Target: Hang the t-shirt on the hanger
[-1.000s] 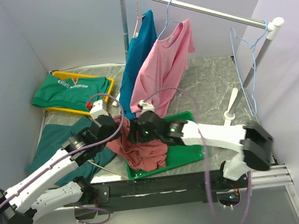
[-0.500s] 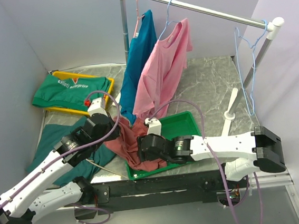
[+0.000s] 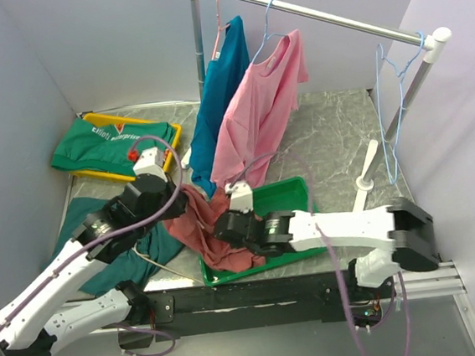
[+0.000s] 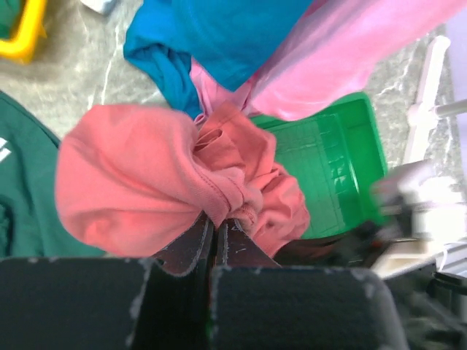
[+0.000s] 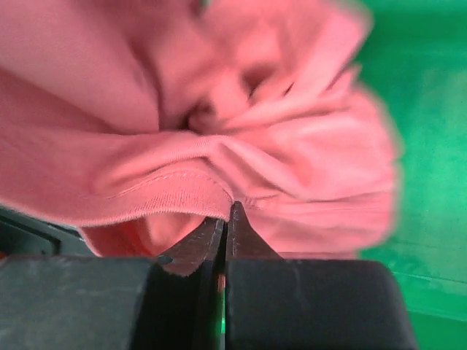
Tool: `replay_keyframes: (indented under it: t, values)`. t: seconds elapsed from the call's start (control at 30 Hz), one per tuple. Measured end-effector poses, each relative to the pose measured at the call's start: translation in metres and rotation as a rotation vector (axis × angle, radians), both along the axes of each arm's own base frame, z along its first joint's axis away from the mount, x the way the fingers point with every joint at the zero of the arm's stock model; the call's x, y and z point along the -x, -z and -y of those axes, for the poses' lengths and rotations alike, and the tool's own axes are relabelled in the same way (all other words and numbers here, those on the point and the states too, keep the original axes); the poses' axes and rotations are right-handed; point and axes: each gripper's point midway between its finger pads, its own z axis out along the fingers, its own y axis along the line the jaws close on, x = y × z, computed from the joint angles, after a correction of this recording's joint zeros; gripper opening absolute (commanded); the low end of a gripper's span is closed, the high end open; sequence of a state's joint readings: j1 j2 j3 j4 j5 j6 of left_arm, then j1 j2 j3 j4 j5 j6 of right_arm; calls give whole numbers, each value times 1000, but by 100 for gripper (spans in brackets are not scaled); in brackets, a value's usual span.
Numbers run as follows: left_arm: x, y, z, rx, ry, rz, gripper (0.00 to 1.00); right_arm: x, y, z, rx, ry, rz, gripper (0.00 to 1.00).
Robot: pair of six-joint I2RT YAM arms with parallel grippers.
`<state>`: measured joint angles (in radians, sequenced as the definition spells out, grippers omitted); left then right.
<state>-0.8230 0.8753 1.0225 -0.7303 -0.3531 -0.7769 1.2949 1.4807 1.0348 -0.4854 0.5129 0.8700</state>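
Left arm reaches up from the lower left of the top view, elbow bent, its left end effector (image 3: pixel 182 198) at frame centre. On the left wrist camera that left end effector (image 4: pixel 217 222) is pressed together, pinching a bunched fold of the t-shirt (image 4: pixel 139 182).

Right arm lies low across the bottom right, stretched leftward, with the right end effector (image 3: pixel 225 226) at the near left corner of the green tray (image 3: pixel 293 191). From overhead I can't see its fingers. The right wrist camera shows the right end effector (image 5: pixel 226 215) shut tight, tips against the t-shirt's (image 5: pixel 219 146) stitched hem; whether cloth is caught, I can't tell.

The t-shirt (image 3: pixel 202 232) is lower centre, draped from the left end effector down over the tray's edge. Only the top view shows the hanger (image 3: pixel 390 104), bare on the rail (image 3: pixel 323 18) at upper right, well apart from the shirt.
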Motion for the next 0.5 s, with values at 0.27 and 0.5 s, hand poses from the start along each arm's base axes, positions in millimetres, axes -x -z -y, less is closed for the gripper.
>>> replay_keyframes:
  t: [0.27, 0.5]
  values:
    - [-6, -138, 1, 115, 42, 225, 1, -40, -253, 58, -297, 135, 398, 0]
    - [-1, -278, 9, 295, 110, 474, 1, -47, -436, 137, -499, 258, 689, 0]
